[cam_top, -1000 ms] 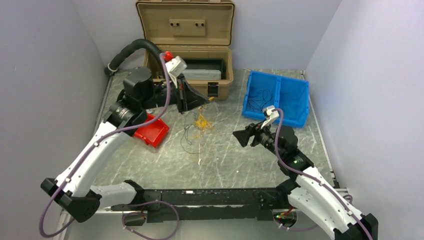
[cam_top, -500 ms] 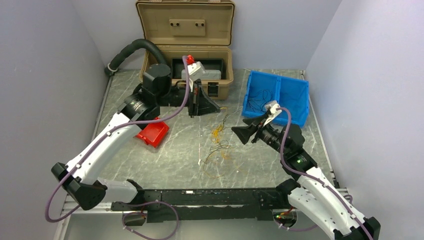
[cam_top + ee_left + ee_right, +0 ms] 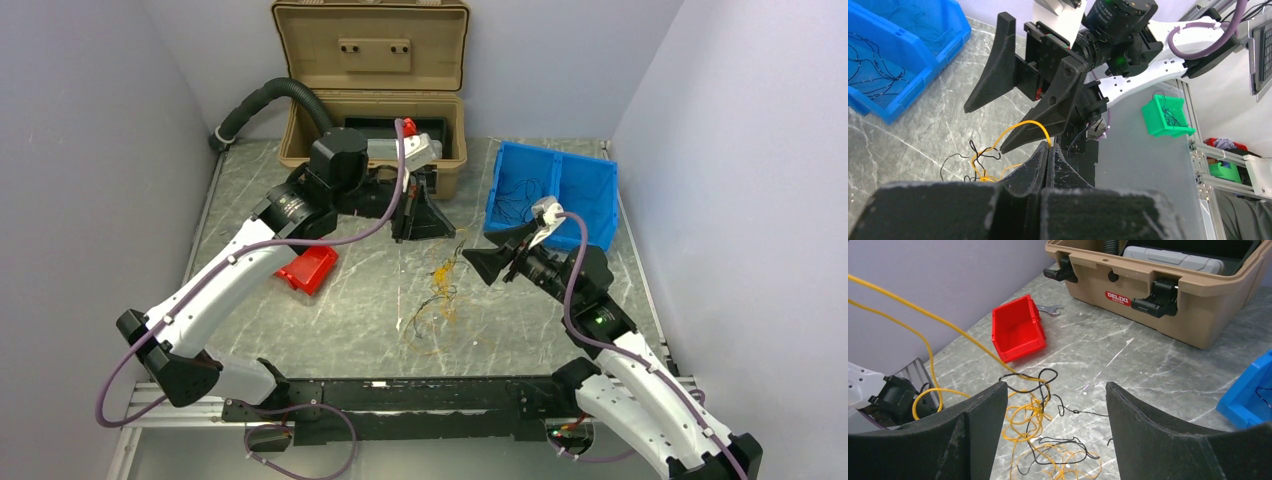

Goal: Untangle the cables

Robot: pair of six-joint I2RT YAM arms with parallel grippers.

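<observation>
The cables [image 3: 437, 300] are a loose tangle of thin yellow-orange and black wires partly on the marble table, between the two arms. My left gripper [image 3: 452, 230] is shut on one yellow cable [image 3: 1033, 124], which arcs from its fingertips down to the tangle [image 3: 979, 165]. Facing it just to the right, my right gripper [image 3: 472, 262] stands open and holds nothing. In the right wrist view the tangle [image 3: 1048, 435] hangs partly in the air, its lower end on the table, below and between the spread jaws of my right gripper [image 3: 1055, 386]. A taut yellow strand [image 3: 923, 315] rises to the upper left.
An open tan case [image 3: 452, 178] stands at the back, with a black ribbed hose [image 3: 270, 95] to its left. A blue bin [image 3: 590, 195] with black wires sits back right. A red bin [image 3: 308, 268] lies left of the tangle, a small wrench [image 3: 1050, 310] beside it.
My left arm swung right from in front of the tan case toward the right gripper, pulling the yellow cable. The tangle slid right and spread out. The right gripper rose slightly.
</observation>
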